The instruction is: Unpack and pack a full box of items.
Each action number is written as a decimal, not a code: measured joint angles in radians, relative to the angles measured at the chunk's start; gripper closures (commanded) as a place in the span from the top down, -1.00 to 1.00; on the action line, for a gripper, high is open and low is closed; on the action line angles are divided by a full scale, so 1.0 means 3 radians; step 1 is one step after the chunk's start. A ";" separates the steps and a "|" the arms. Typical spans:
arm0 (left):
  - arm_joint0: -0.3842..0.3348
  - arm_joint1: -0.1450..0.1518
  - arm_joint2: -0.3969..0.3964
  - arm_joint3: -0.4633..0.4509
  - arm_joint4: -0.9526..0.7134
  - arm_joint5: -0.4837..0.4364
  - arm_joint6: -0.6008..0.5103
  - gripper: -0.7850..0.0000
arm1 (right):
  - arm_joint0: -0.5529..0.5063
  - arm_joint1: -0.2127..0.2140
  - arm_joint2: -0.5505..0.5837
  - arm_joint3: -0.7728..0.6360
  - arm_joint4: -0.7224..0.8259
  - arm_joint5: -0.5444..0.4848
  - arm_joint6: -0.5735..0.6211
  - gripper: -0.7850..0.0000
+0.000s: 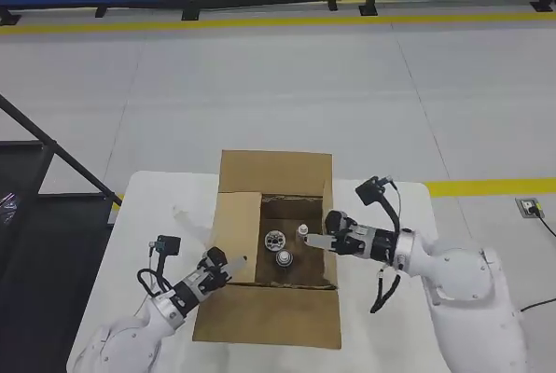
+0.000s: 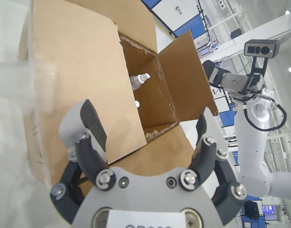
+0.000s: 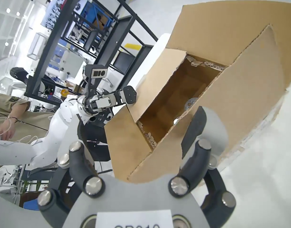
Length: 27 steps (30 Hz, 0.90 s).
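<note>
Hovering at opposite sides of the open box (image 1: 276, 170), the left gripper (image 2: 151, 129) and right gripper (image 1: 313, 241) were both spread wide and empty, probably closing the flaps over the bottles (image 1: 283, 254) standing inside it.

White rect. table (image 1: 143, 198) sits centre on pale grey floor. Yellow tape stripe (image 1: 488, 186) runs off at 3 o'clock, another (image 1: 259, 22) crosses at 12. Black metal-frame rack (image 1: 17, 233) at 9; small grey floor socket (image 1: 529, 206) at 3.
</note>
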 measured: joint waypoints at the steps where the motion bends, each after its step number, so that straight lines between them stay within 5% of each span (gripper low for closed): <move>1: -0.0005 0.0002 -0.0006 0.0013 -0.0009 0.0005 0.0005 1.00 | 0.0069 -0.0007 -0.0096 0.0096 -0.0029 0.0017 -0.0017 1.00; 10: 0.0019 0.0032 -0.0205 0.0015 -0.0193 -0.0012 0.0083 1.00 | 0.0596 -0.0076 -0.0736 0.0988 -0.0087 0.0010 -0.0201 1.00; 17: 0.0216 0.0092 -0.0702 0.0016 -0.0559 -0.0109 -0.0076 1.00 | 0.0740 -0.0097 -0.0931 0.1368 -0.0070 -0.0057 -0.0335 1.00; 20: 0.0335 0.0139 -0.0937 0.0078 -0.0779 -0.0185 -0.0470 1.00 | 0.0700 -0.0075 -0.0884 0.1297 -0.0083 -0.0161 -0.0466 1.00; 27: 0.0474 0.0306 -0.1332 0.0252 -0.1310 -0.0339 -0.2220 1.00 | 0.0584 -0.0033 -0.0757 0.1038 -0.0207 -0.0129 -0.0636 1.00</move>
